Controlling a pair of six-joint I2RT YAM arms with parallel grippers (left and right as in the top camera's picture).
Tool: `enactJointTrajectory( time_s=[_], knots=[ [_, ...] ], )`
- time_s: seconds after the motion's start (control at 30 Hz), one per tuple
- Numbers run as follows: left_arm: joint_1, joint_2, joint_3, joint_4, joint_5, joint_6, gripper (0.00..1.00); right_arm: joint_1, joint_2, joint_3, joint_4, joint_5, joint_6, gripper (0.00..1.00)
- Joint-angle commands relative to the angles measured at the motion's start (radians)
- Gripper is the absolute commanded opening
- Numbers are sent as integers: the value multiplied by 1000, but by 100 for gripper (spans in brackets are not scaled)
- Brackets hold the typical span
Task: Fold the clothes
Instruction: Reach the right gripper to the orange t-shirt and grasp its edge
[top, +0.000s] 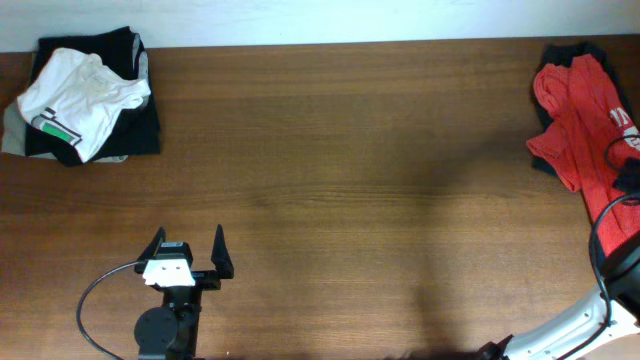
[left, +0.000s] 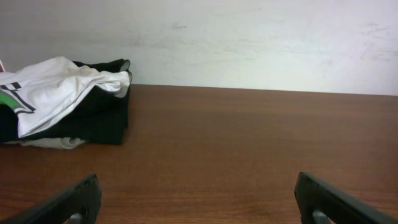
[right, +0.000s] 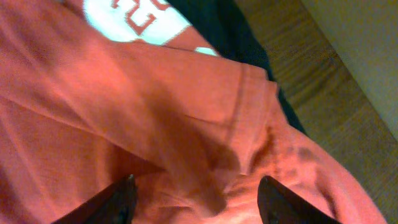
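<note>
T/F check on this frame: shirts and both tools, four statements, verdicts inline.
1. The red-orange T-shirt lies crumpled at the right edge of the table. True.
2. The left tool grips the white T-shirt. False: it is open and empty over bare wood, well away from that shirt.
3. The right tool has a finger on either side of a ridge of the red-orange T-shirt. True.
4. The white T-shirt rests directly on the wood. False: it sits on top of a dark garment in the far left corner.
</note>
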Motion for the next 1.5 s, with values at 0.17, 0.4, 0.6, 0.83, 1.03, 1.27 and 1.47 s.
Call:
enactJointTrajectory(
  time_s=[0.17, 0.4, 0.6, 0.83, 1.03, 1.27, 1.47],
  knots=[
    [5, -4, -6, 1, -10, 16, 99, -48, 15, 18, 8, -147, 20, 58],
    [5, -4, -6, 1, -10, 16, 99, -20, 21, 18, 42, -155, 16, 57],
    [5, -4, -6, 1, -10, 16, 99, -19, 80, 18, 61, -155, 17, 56],
    [5, -4, -6, 1, -10, 16, 99, -20, 80, 105, -37, -155, 25, 40],
    [4, -4, -6, 1, -10, 16, 99, -20, 80, 173, -132, -155, 24, 6],
    [5, -4, -6, 1, -10, 16, 99, -22, 84, 172, -156, -84, 5, 49],
    [5, -4, -6, 1, -10, 16, 99, -22, 109, 172, -162, -84, 5, 32]
  ],
)
